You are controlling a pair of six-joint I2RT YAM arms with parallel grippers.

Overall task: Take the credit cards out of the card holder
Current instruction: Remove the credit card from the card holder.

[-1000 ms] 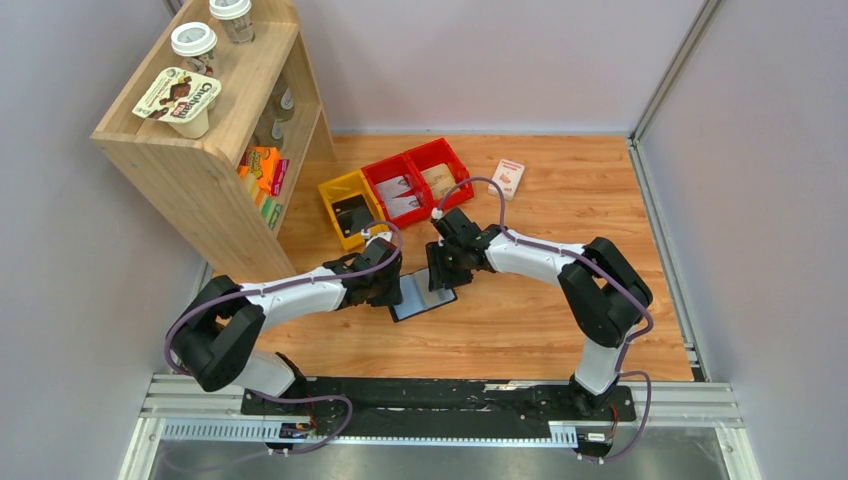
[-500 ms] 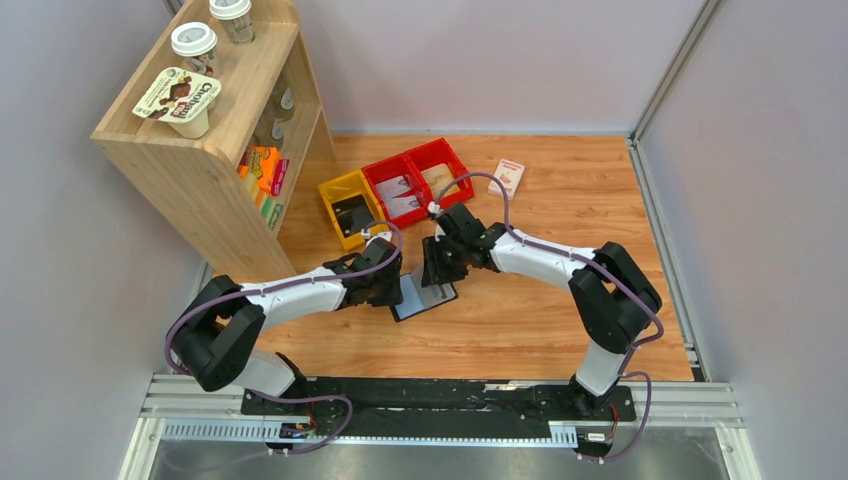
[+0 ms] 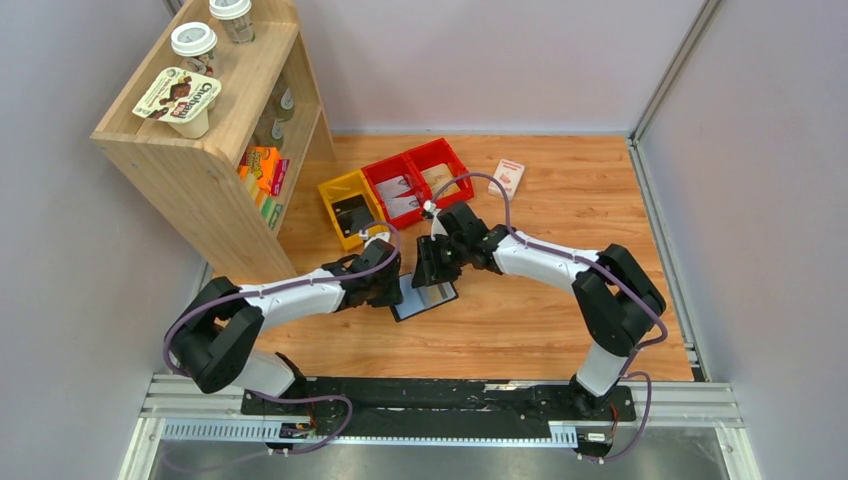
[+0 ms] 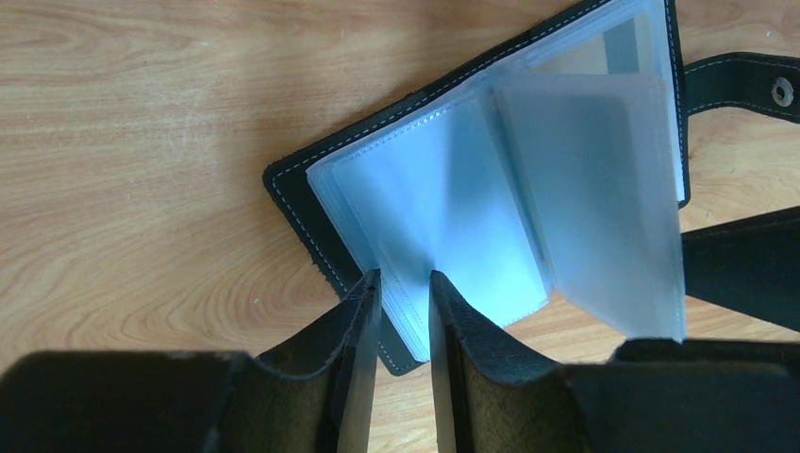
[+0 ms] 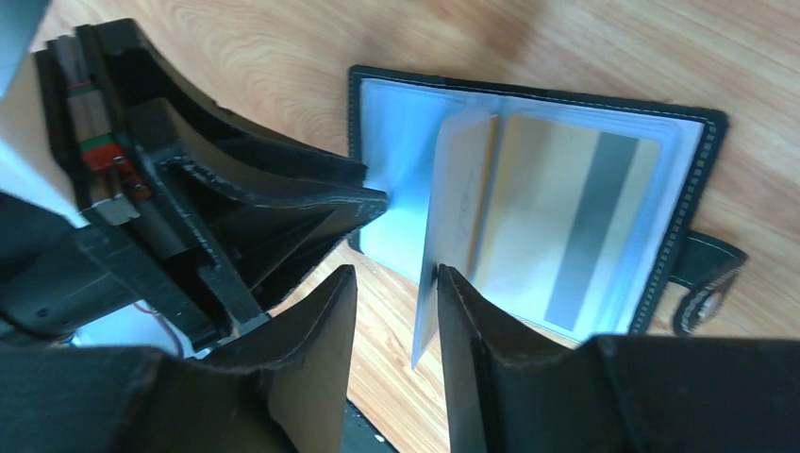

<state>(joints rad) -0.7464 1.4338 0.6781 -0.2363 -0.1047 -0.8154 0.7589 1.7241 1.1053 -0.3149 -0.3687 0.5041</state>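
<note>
Holder position: I see the card holder (image 3: 432,300) lying open on the desk (image 3: 560,320), a little left of the middle and nearer the near edge than the far one.
Holder axis: opened out, its long axis runs roughly left to right across the desk, with the right end swung slightly toward the far edge. The bluish inner pockets face up.
Closing tab: the closing tab (image 5: 703,278) sticks out of the short end away from my left pincer and points toward the right edge of the desk.
Credit cards: one tan card (image 5: 538,217) with a grey stripe sits inside a clear pocket on the tab-side half. The stripe runs parallel to the fold, crosswise to the open holder's length. I cannot tell whether more cards lie behind it.
Sleeve leaf: one clear leaf (image 5: 453,208) stands up from the fold, close to upright.
Left pincer: the left pincer (image 4: 404,276) is part open, its fingertips resting on the stack of clear pockets at the holder's left end.
Right pincer: the right pincer (image 5: 394,271) shows a narrow gap. The leaf's free edge sits in that gap against one finger, with bare wood showing beside it, so I read it as not pinched.
Bins: a yellow bin (image 3: 331,198) and two red bins (image 3: 378,176) stand in a row beyond the holder, toward the far edge.
Small box: a white-and-red box (image 3: 508,177) lies near the far edge, just right of the bins.
</note>
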